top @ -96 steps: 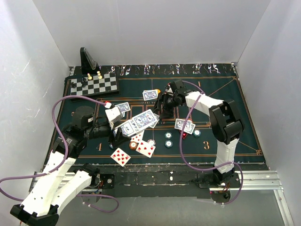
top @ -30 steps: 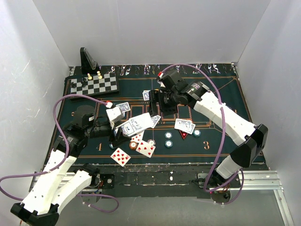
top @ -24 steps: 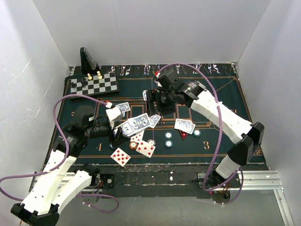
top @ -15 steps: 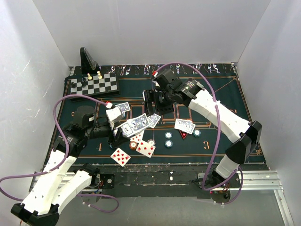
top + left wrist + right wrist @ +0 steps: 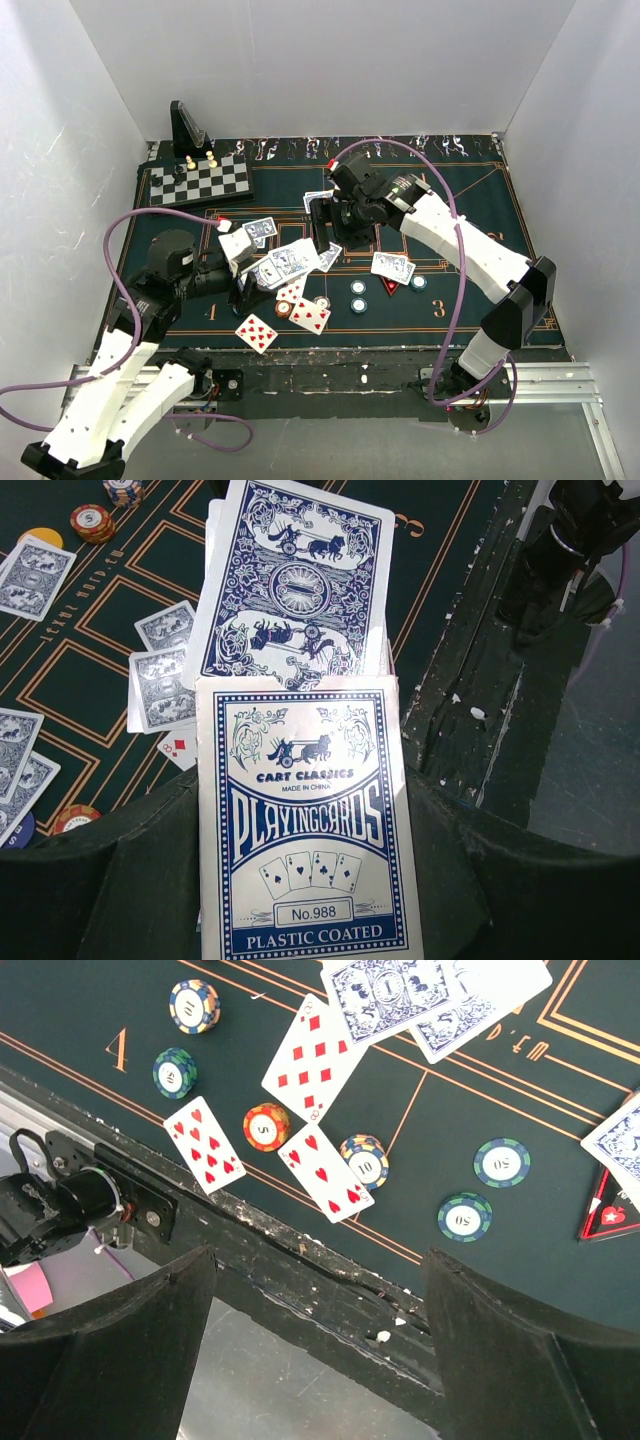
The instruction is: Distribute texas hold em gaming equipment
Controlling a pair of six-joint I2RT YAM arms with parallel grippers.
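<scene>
My left gripper is shut on a blue-and-white playing card box, and blue-backed cards stick out of its far end. From above, the box and the cards fanned out of it hang over the green mat. My right gripper hovers just right of that fan, open and empty, with both fingers wide apart. Below it lie red face-up cards, an orange chip, teal chips and a red triangle marker.
A chessboard with pawns and a black angled stand sit at the back left. More blue-backed cards lie mid-mat, others behind my right gripper. The table's scuffed black front edge runs below the mat.
My right gripper has swung left and nearer, toward the fanned cards, and its jaws stand a little wider. My left arm has shifted slightly, still holding the box.
</scene>
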